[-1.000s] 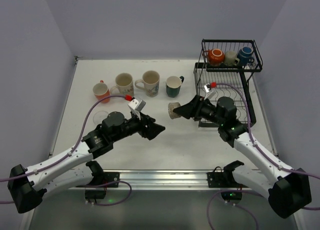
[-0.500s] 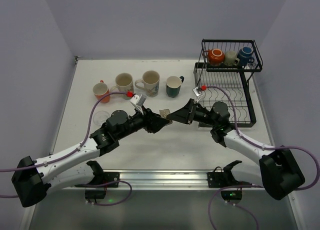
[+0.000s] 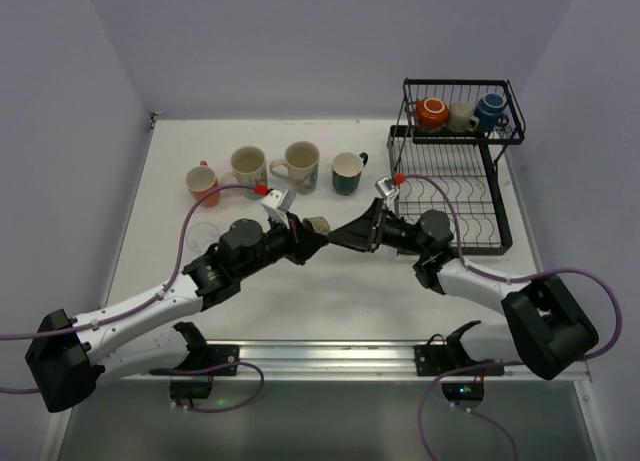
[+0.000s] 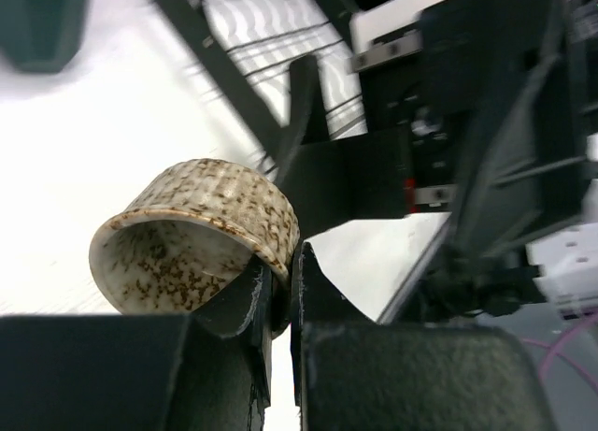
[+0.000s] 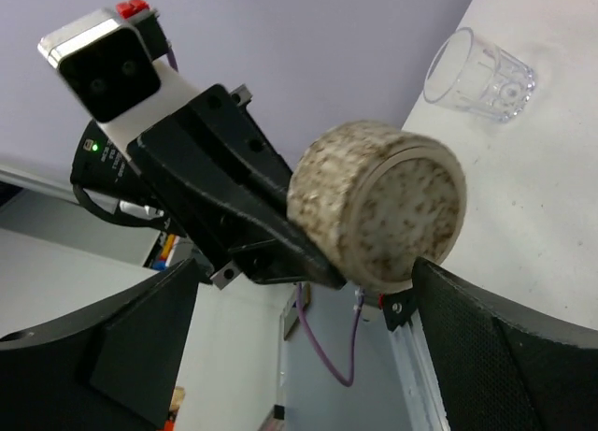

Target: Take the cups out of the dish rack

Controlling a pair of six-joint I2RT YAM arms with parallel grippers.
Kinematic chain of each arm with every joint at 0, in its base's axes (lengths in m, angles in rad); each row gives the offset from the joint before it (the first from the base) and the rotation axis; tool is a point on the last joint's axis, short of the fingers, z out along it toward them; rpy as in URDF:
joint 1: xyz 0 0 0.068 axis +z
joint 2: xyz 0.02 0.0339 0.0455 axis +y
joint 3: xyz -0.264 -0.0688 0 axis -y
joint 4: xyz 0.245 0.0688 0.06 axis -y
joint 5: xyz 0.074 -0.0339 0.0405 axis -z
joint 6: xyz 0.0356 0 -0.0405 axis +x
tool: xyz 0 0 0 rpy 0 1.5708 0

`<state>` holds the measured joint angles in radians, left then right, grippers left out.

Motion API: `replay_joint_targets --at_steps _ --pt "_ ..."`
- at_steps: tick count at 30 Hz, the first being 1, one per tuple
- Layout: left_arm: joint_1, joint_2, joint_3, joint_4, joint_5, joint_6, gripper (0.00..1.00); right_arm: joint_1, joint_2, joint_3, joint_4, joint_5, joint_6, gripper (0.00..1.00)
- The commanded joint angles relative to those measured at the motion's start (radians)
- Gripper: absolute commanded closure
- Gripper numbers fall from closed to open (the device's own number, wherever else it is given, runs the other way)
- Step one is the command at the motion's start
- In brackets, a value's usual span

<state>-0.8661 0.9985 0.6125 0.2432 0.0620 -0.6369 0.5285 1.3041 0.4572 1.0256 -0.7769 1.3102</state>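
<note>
We see white shells over black joints on the left arm and right arm, purple cables trailing alongside, and silver red-capped cameras at the wrists.

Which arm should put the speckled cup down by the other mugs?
Left: the left gripper pinches the speckled cup by its rim, the right gripper is open, and the mugs stand on the left.

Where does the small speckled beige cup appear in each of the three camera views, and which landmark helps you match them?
Top external: the speckled cup sits at the centre of the picture.
Left wrist: left of centre and slightly low, mouth toward the camera.
Right wrist: right of centre, base toward the camera.
Shared landmark: the left gripper, pinching the cup's rim in all three views.
</note>
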Motion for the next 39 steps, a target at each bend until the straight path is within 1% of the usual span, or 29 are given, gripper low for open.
replay_joint_targets --at_steps 1,2,3,4,5,6,7,9,10,12,13,14,16,19,20,24,26,29,35,38,39 --pt "-0.002 -0.018 0.090 -0.143 -0.146 0.075 1.00 0.016 -0.035 -0.012 0.053 0.014 -0.008 0.01" --pt "-0.002 -0.006 0.111 -0.212 -0.225 0.082 1.00 0.015 -0.048 -0.014 0.030 0.024 -0.021 0.01" --pt "-0.002 0.003 0.131 -0.352 -0.260 0.088 1.00 0.016 -0.060 -0.015 0.007 0.037 -0.038 0.01" --pt "-0.002 0.009 0.148 -0.404 -0.292 0.088 1.00 0.015 -0.074 -0.015 -0.024 0.050 -0.075 0.01" --pt "-0.001 0.029 0.182 -0.457 -0.357 0.086 1.00 0.016 -0.104 -0.020 -0.085 0.077 -0.095 0.01" --pt "0.001 0.044 0.197 -0.551 -0.384 0.082 1.00 0.015 -0.124 -0.022 -0.120 0.096 -0.117 0.01" --pt "0.009 0.063 0.235 -0.594 -0.407 0.080 1.00 0.014 -0.144 -0.022 -0.219 0.114 -0.173 0.01" --pt "0.025 0.133 0.271 -0.706 -0.445 0.077 1.00 0.016 -0.216 -0.008 -0.355 0.189 -0.253 0.01" --pt "0.053 0.158 0.297 -0.726 -0.447 0.083 1.00 0.016 -0.247 0.006 -0.493 0.221 -0.343 0.01" --pt "0.096 0.242 0.319 -0.774 -0.445 0.103 1.00 0.014 -0.337 0.012 -0.597 0.316 -0.417 0.01" --pt "0.145 0.265 0.329 -0.777 -0.445 0.109 1.00 0.016 -0.368 0.011 -0.667 0.342 -0.474 0.01" --pt "0.168 0.300 0.328 -0.771 -0.445 0.121 1.00 0.016 -0.425 0.011 -0.703 0.367 -0.500 0.01" --pt "0.237 0.334 0.335 -0.736 -0.426 0.138 1.00 0.016 -0.469 0.014 -0.781 0.412 -0.566 0.01" --pt "0.301 0.419 0.375 -0.720 -0.410 0.164 1.00 0.015 -0.528 0.017 -0.857 0.444 -0.624 0.01" --pt "0.309 0.463 0.388 -0.720 -0.415 0.178 1.00 0.014 -0.537 0.015 -0.869 0.450 -0.635 0.01" --pt "0.346 0.560 0.440 -0.725 -0.418 0.198 1.00 0.016 -0.565 0.003 -0.898 0.465 -0.670 0.01" --pt "0.369 0.607 0.454 -0.725 -0.369 0.206 1.00 0.014 -0.574 -0.002 -0.910 0.478 -0.687 0.01" --pt "0.388 0.649 0.454 -0.728 -0.353 0.210 1.00 0.016 -0.585 -0.002 -0.932 0.501 -0.713 0.01" --pt "0.406 0.707 0.446 -0.759 -0.361 0.230 0.91 0.016 -0.586 0.021 -0.978 0.548 -0.764 0.01" --pt "0.406 0.726 0.452 -0.774 -0.361 0.240 0.79 0.016 -0.586 0.023 -0.966 0.559 -0.763 0.01" --pt "0.406 0.723 0.454 -0.774 -0.367 0.241 0.67 0.015 -0.574 0.026 -0.964 0.562 -0.763 0.01"
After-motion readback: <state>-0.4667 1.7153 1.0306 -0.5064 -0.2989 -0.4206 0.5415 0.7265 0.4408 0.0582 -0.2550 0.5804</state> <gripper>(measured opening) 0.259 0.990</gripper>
